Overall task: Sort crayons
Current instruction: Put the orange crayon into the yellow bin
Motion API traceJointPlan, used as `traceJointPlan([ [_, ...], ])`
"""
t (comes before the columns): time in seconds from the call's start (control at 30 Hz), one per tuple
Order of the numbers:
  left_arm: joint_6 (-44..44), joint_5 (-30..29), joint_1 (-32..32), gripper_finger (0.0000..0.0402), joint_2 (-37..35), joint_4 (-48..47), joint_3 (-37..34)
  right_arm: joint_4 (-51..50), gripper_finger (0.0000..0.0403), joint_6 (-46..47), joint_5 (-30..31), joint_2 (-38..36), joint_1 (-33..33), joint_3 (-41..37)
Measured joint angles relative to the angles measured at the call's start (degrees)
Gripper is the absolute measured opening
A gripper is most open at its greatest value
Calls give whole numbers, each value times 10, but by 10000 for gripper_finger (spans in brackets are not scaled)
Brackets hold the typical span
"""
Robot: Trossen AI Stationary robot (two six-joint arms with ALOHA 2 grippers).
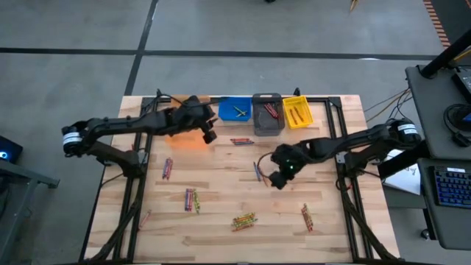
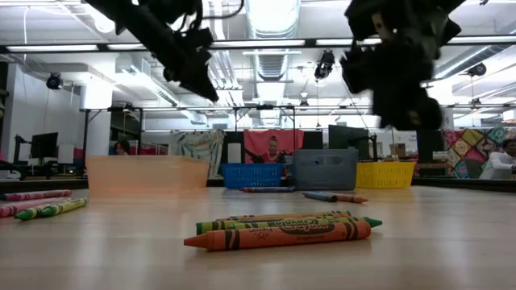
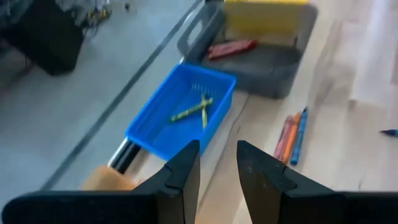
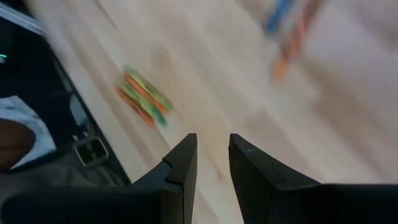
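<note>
We see the left gripper (image 3: 217, 168) hanging above the far left part of the table (image 1: 221, 228), its two dark fingers parted by a narrow gap with nothing between them, over the orange bin (image 1: 193, 140) and just beside the blue bin (image 3: 180, 115). The right gripper (image 4: 212, 163) hovers over the middle of the table, fingers likewise slightly apart and empty, near a small cluster of blue and orange crayons (image 1: 259, 169).

Along the far edge we find the bins in a row: the blue one holds two green-yellow crayons (image 3: 196, 109), the grey bin (image 1: 268, 118) holds red crayons (image 3: 231, 48), and the yellow bin (image 1: 296, 112) holds orange ones. A few loose crayons (image 1: 241, 140) lie just in front of the blue bin.

More crayons are scattered in small groups across the wooden surface: one at the left (image 1: 168, 168), one lower down (image 1: 191, 199), one near the front centre (image 1: 244, 219) and one at the front right (image 1: 306, 216). From table height, an orange crayon (image 2: 278, 234) lies nearest the camera.
</note>
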Motion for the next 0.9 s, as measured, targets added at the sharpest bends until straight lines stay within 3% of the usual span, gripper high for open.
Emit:
traceJointPlan([
  [0.5,29,0,-5,88,11,36,0,-271,82,185,-12,13,91,32],
  [0.9,30,0,-5,88,12,45,-1,-329,82,276,-7,17,200,47],
])
